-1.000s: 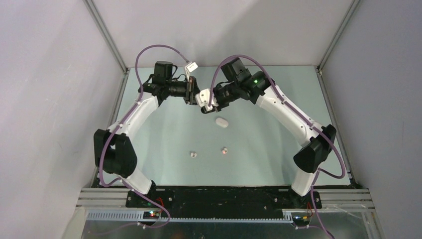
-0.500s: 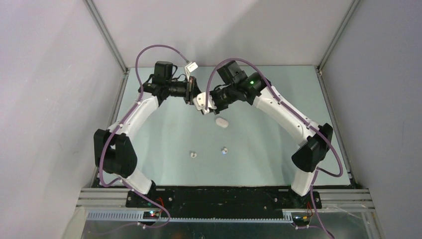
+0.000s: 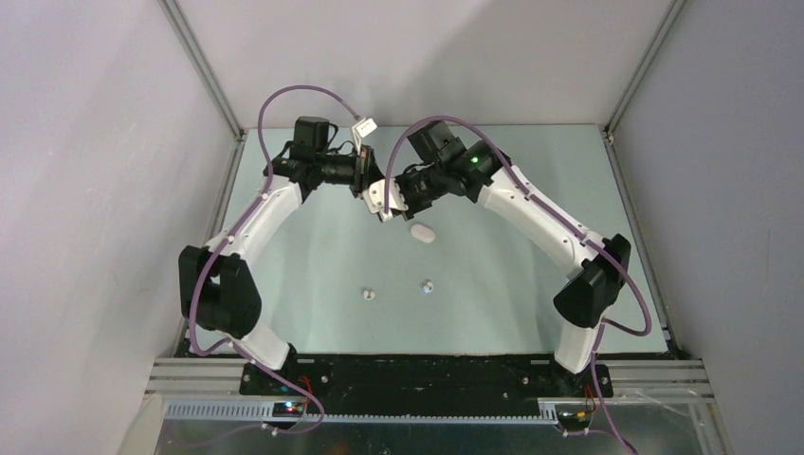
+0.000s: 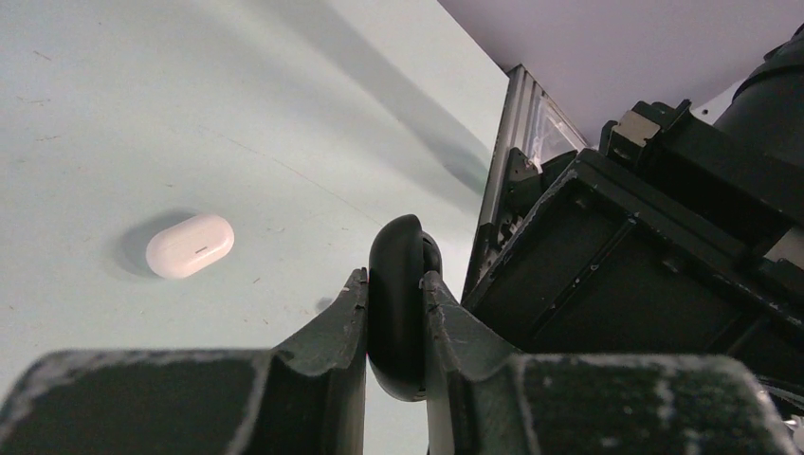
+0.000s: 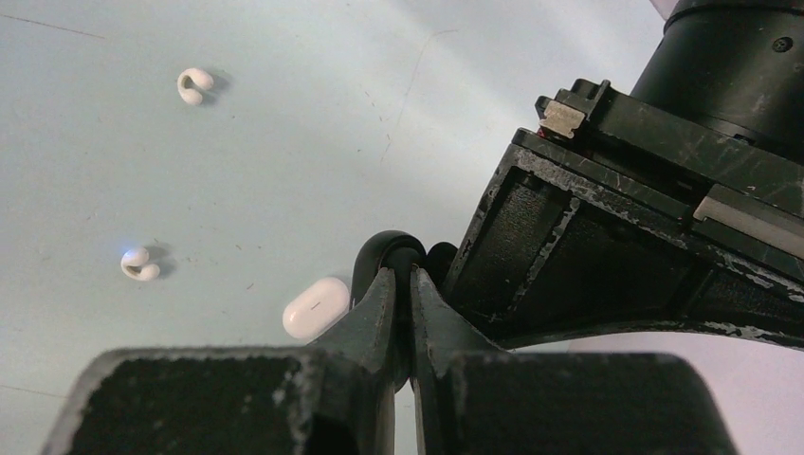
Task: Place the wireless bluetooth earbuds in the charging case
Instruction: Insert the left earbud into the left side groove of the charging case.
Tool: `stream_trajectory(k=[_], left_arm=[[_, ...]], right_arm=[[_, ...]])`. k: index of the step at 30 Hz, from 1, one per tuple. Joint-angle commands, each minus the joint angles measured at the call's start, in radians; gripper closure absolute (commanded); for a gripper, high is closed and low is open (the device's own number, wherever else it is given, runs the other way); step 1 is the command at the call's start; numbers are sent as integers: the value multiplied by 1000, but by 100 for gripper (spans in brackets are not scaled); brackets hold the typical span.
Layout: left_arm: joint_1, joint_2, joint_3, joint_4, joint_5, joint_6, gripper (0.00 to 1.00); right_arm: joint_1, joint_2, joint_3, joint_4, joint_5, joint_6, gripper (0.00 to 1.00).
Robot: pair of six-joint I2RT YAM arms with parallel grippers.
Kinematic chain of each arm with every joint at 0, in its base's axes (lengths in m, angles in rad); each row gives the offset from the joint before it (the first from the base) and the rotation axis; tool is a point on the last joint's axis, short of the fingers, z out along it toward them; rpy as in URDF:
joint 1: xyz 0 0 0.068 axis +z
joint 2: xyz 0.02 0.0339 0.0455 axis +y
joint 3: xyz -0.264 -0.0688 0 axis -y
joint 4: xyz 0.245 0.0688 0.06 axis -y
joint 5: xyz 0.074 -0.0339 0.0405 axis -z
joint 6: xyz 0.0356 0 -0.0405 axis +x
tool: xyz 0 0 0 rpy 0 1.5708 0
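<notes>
Earbuds [image 3: 369,294] [image 3: 429,285] in white, two of them, lie loose on the near half of the pale green table [image 3: 531,190], side by side with a gap between them. From there, going down in size:

The left arm [image 3: 256,213] and the right arm [image 3: 540,213] both reach to the far middle of the table, where their wrists meet. The left arm stands just as it did a second ago. The right arm has moved a little, and its white wrist block still sits right up against the left gripper's body.

The left gripper [image 4: 393,282] is clamped on the black case [image 4: 395,246], which stands on edge between the two fingers and pokes out beyond their tips. I cannot tell whether its lid is open.

The right gripper [image 5: 400,277] has its fingers drawn almost together, pinching a small black curved piece, by its shape the black earbud [image 5: 379,248], at the very tips. It is held close beside the left gripper's housing; whether it touches the black case I cannot tell.

The white case [image 3: 422,233] lies flat on the table, closed, just near and right of the two grippers. It has not shifted.

The two loose white earbuds have not moved either; the right-hand one shows a tiny blue light.
</notes>
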Motion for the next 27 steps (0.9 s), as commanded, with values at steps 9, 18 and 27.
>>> stream_trajectory(k=[9, 18, 27], left_arm=[[-6, -15, 35, 17, 29, 8, 100], [-6, -14, 32, 18, 25, 9, 100], [-5, -17, 28, 17, 14, 16, 100]], right_arm=[[15, 14, 8, 74, 76, 68, 84], [19, -88, -119, 250, 111, 111, 74], [-21, -228, -200, 311, 45, 194, 70]])
